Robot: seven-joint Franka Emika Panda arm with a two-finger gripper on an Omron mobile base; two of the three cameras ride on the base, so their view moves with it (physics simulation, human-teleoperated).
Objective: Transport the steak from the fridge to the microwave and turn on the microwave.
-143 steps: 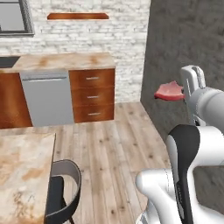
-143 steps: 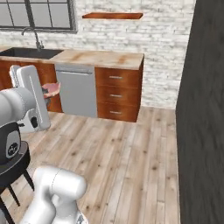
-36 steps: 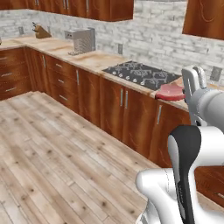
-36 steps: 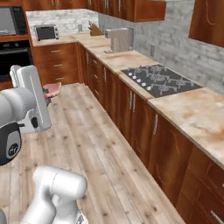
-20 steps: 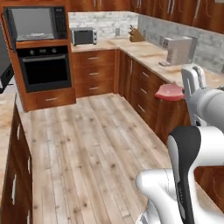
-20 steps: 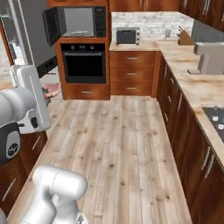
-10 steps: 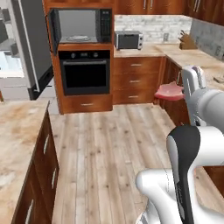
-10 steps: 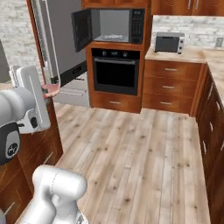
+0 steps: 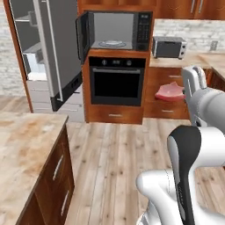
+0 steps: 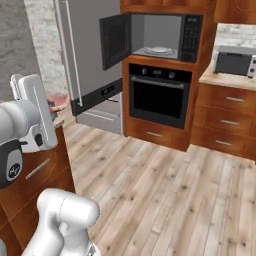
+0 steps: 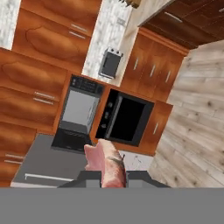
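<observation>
Steak (image 9: 169,92) gripped in the gripper (image 11: 106,174), held up in mid-air.
Jaws are clamped on the meat; ahead stands the microwave (image 9: 116,31), door swung open, above the black oven (image 9: 116,83), fridge (image 9: 52,48) beside it.

1. Left base view: from behind the arm, on its left, looking forward and down across the wood floor at the microwave (image 9: 115,30), well off and near head-on. Fridge (image 9: 47,48) stands left of the microwave, toaster oven (image 9: 168,47) to its right.
2. Right base view: from behind the arm, on its right, facing the same microwave (image 10: 159,36) at a slant, about as far off.
3. Both base views share the microwave, the oven (image 10: 161,95) under it, the fridge and the floor.
4. Hand view: looks along the gripper (image 11: 109,174), rolled sideways; microwave (image 11: 80,110) far off, oven beside it.
</observation>
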